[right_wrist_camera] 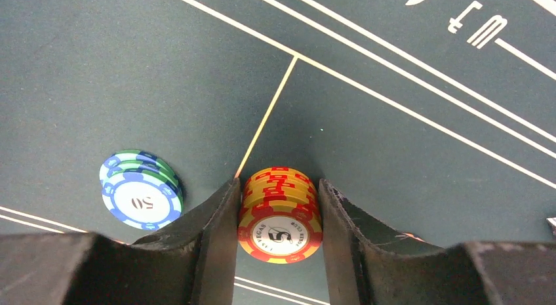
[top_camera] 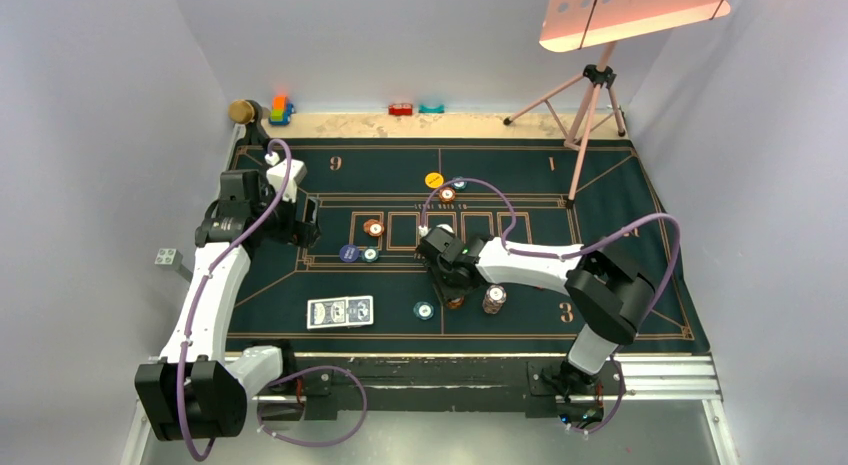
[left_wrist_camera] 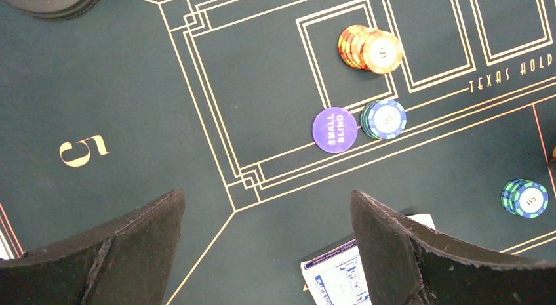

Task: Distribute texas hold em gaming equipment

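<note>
Right gripper (right_wrist_camera: 278, 193) is clamped on an orange stack (right_wrist_camera: 280, 226), with a finger (right_wrist_camera: 213, 239) pressed to each side and the stack stood on the mat (right_wrist_camera: 406, 121). A 50 stack (right_wrist_camera: 139, 190) is seen just beside the left finger, with a slim gap and no contact. Bare felt crossed only by gold lines is seen ahead and to the right. From above, a white-brown stack (top_camera: 493, 299) is seen near the gripper's right.

Left gripper (left_wrist_camera: 269, 252) is held wide open above bare felt by the 5 mark, with nothing between its fingers. Cards (left_wrist_camera: 331, 279) are partly hidden behind its right finger, close to the mat's near edge. Beyond, a Small Blind disc (left_wrist_camera: 334, 129) is set just beside a blue stack (left_wrist_camera: 385, 119); whether they touch cannot be told. A second orange stack (left_wrist_camera: 370, 49) is sat in the first card box. A yellow button (top_camera: 434, 180) is placed farther up, well apart from both grippers.
</note>
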Tool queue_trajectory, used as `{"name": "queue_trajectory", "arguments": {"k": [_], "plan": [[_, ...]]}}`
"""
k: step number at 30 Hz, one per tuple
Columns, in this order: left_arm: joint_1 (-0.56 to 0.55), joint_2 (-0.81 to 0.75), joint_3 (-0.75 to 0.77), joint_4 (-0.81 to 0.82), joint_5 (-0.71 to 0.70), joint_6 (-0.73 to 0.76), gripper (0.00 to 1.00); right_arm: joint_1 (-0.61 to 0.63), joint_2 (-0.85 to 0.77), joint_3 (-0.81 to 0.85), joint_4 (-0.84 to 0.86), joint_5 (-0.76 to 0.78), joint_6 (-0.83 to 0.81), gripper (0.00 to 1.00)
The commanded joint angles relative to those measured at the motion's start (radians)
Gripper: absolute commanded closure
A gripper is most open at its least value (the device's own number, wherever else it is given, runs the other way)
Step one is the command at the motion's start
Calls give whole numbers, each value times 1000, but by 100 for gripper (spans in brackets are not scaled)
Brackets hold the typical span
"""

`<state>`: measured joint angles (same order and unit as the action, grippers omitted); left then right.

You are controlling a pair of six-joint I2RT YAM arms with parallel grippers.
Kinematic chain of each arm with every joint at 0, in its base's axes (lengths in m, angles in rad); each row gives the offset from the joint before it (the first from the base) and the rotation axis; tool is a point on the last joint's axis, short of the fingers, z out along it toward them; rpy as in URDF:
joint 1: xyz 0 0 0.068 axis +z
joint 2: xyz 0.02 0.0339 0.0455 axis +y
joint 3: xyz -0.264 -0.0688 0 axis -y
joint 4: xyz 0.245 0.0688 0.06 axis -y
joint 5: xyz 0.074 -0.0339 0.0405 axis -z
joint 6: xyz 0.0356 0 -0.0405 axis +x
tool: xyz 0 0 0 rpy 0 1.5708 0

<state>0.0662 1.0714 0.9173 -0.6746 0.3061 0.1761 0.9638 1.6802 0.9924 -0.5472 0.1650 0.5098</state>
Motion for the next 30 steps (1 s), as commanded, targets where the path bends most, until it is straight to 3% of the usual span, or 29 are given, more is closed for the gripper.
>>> {"name": "queue_trajectory", "arguments": {"k": [1, 8, 12, 19, 25, 30], "plan": [[10, -24, -12, 24, 2, 8, 0, 7, -27, 11, -12, -19, 14, 71], [10, -22, -11, 23, 2, 9, 0, -12, -84, 99, -95, 32, -1, 78], [9, -21, -11, 24, 2, 8, 0, -82, -154, 130, -129, 48, -6, 80], [10, -22, -9, 22, 8, 10, 0, -338, -288, 62, -145, 61, 19, 81], [10, -22, -9, 18, 15, 11, 0, -521, -334, -28, -153, 197, 51, 83], [10, -20, -10, 18, 15, 13, 0, -707, -364, -114, -105, 159, 50, 84]]}}
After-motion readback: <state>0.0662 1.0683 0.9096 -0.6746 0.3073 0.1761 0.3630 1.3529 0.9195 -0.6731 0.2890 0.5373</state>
